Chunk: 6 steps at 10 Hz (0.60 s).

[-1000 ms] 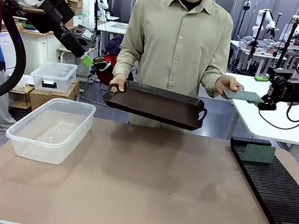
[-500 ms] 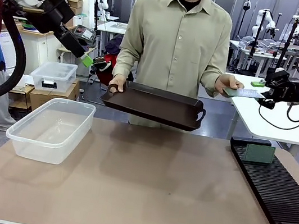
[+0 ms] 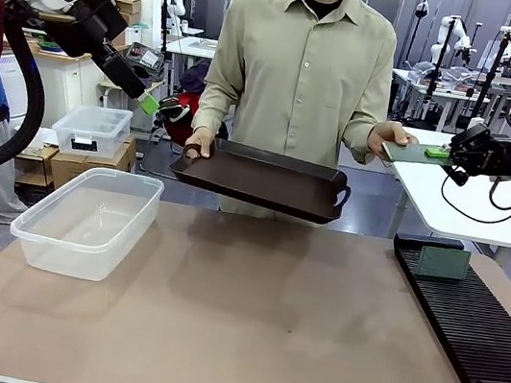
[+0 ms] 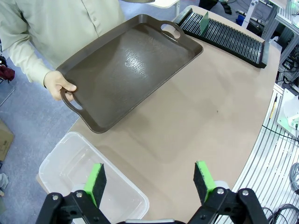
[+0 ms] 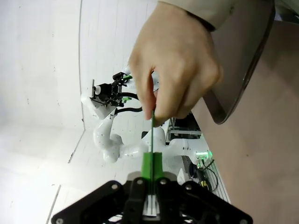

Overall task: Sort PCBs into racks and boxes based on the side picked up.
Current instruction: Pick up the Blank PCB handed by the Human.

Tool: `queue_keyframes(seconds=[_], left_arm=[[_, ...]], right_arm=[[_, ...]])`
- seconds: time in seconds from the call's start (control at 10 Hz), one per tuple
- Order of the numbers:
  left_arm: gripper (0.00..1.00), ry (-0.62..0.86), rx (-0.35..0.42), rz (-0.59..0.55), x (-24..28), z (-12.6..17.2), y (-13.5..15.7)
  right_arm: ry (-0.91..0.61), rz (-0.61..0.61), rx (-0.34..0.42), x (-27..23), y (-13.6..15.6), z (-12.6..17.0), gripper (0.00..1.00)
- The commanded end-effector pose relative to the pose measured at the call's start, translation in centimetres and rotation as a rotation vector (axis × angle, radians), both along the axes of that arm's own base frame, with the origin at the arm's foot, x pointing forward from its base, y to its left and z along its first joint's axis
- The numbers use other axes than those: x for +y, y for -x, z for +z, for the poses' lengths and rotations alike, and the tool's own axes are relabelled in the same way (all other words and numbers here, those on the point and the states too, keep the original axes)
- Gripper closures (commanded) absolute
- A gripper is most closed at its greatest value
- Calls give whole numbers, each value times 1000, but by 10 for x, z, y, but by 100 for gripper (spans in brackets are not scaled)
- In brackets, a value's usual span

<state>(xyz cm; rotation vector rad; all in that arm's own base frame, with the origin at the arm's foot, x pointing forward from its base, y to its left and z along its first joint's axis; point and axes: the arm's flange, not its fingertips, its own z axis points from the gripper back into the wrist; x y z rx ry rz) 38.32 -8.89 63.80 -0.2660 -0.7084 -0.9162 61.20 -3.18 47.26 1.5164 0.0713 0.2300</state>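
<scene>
My right gripper [image 3: 438, 154] is pinched shut on one PCB [image 3: 407, 154].
The PCB juts straight out from my fingertips, up beyond the rack's [image 3: 469, 318] far end. It lies flat, long axis across the rack's length, its other end in the person's hand [image 3: 387, 139].

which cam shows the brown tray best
Left wrist view: it looks down on the tray, showing its whole inner surface, both handles and the person's hand gripping one. The front view shows it at a slant. The right wrist view catches one rounded corner behind the person's other hand.
</scene>
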Motion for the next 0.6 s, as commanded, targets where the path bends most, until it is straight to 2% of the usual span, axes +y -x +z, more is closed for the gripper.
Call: queue_keyframes(seconds=[0.0,0.2,0.4,0.5], left_arm=[[0,5,9,-5,1,-2,0],[0,5,9,-5,1,-2,0],[0,5,9,-5,1,-2,0],[0,5,9,-5,1,-2,0]], right_arm=[[-25,17,13,-3,-4,4,100],[-28,19,13,-2,-3,3,100],[38,-7,-7,-2,-4,5,100],[-4,8,1,0,0,0,100]])
